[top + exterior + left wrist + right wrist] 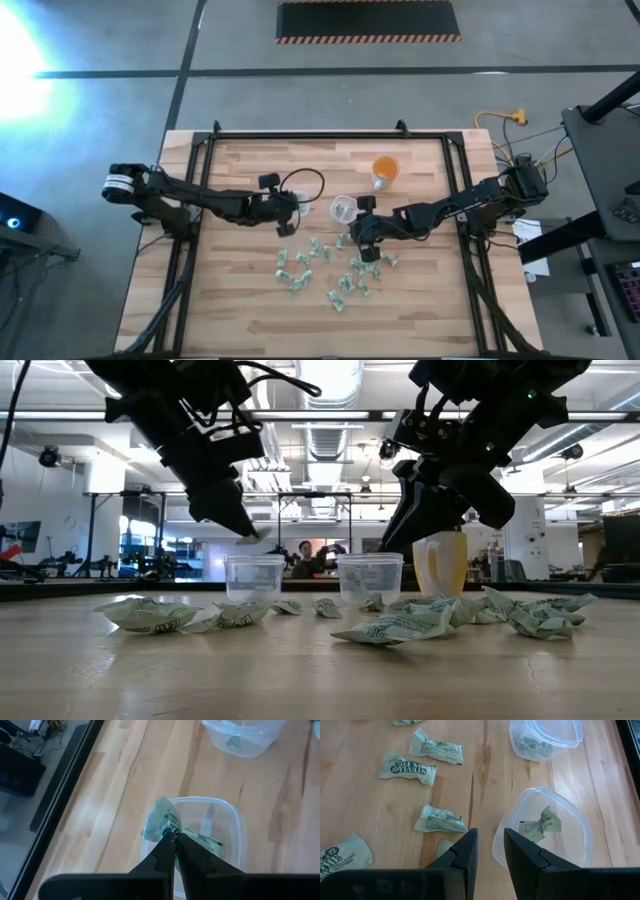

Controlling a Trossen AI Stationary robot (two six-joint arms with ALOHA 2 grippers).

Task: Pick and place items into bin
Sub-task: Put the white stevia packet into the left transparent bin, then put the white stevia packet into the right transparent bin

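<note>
My left gripper [172, 834] is shut on one green-and-white wrapper [161, 816] and hangs just above a clear plastic cup [220, 827] that holds another piece. This cup [298, 206] stands left of a second clear cup [343, 208], which also holds a piece. My right gripper [490, 852] is open beside that second cup [555, 805], with nothing between its fingers. Several more wrappers [335, 268] lie flat on the table in front of the cups. The orange cup [385, 170] stands farther back. My left gripper pinches the wrapper at its near edge [168, 826] between its two fingertips. The fingers slant down from the table's left. The crumpled wrapper sticks out past the tips, lifted clear, over the cup's rim.
Black frame rails [200, 180] run along the wooden table's left, right and far sides. Loose wrappers [440, 820] lie close under my right gripper. Bare wood stretches along the near edge [300, 330] and at the far left.
</note>
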